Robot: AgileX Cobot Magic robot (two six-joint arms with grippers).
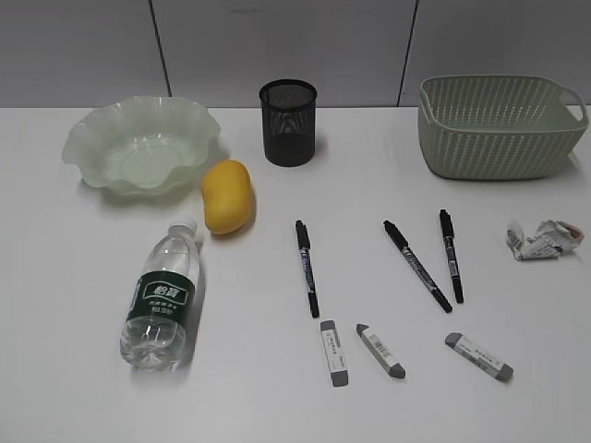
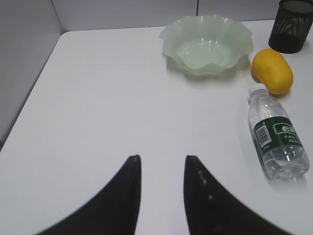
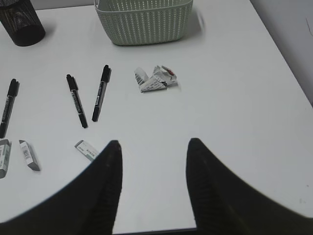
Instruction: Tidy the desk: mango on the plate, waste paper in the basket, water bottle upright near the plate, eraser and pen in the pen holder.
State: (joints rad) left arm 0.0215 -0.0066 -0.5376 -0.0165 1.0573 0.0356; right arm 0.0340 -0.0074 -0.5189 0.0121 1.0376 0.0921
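Both pincers hang with their fingers apart and nothing between them; the left gripper [image 2: 161,169] hovers over bare desk [image 2: 107,98] at the near left, and the right gripper [image 3: 152,152] hovers over the near right part of the desk, with one eraser just left of its left finger. On the far left sits the pale green plate [image 1: 140,145], holding nothing; the mango [image 1: 226,195] lies on the desk just beside the plate's near right rim; the water bottle [image 1: 164,297] lies on its side nearer still, its white cap pointing far, close to the mango. At the far middle stands the black mesh pen holder [image 1: 288,121], upright; at the far right stands the green basket [image 1: 501,125], and nothing shows inside it from this angle. Near of the basket, at the right edge, lies the waste paper [image 1: 542,239], a crumpled ball on the bare desk. Three black pens lie in the middle: the left pen [image 1: 307,268], the middle pen [image 1: 417,265] slanted, and the right pen [image 1: 452,255]; the middle and right pens come close at their near ends. Nearest the front lie three erasers, the first two close together and the third farther off: the left eraser [image 1: 334,353], the middle eraser [image 1: 380,351] and the right eraser [image 1: 478,357].
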